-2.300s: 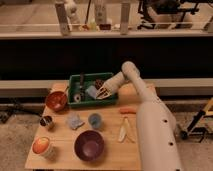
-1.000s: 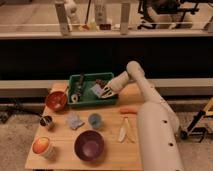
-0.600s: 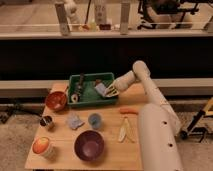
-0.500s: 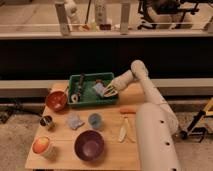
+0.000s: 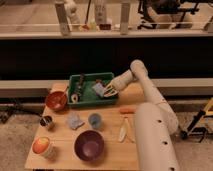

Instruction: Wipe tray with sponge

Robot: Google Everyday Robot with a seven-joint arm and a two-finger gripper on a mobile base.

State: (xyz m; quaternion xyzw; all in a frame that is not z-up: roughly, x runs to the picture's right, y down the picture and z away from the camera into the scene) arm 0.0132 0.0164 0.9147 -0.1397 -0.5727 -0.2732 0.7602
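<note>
Camera view: pale blue-grey soft sponge (image 5: 99,89) lies in green plastic tray (image 5: 90,76), right half, at tip of gripper (image 5: 111,91). Jaw state: shut. We judge sponge light, squashy; pinch across middle.

Two bowls (image 5: 56,100) (image 5: 89,145), one tray (image 5: 95,104), hand (image 5: 111,91) over tray.

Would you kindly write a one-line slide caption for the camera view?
The gripper meets a blue sponge inside the green tray on a wooden table.
</note>
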